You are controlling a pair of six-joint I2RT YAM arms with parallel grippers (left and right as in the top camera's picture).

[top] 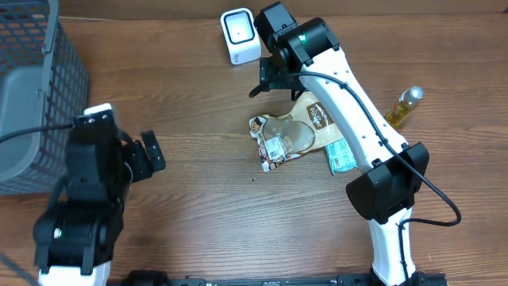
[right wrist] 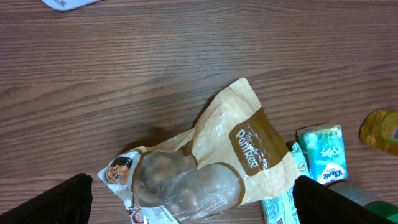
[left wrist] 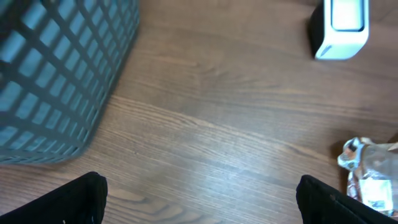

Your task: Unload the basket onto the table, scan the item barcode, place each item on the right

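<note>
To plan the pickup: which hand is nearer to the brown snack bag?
Right. The right hand is just past the far edge of the bag; the left hand is far to its left.

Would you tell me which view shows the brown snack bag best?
The right wrist view: the snack bag lies close and nearly whole, its label legible. Overhead, the right arm hides part of it; the left wrist view catches only a crinkled corner.

Snack bag point(top: 287, 137) flat mid-table; scanner point(top: 239, 36) beyond; right end effector point(top: 266, 82) between them.
</note>
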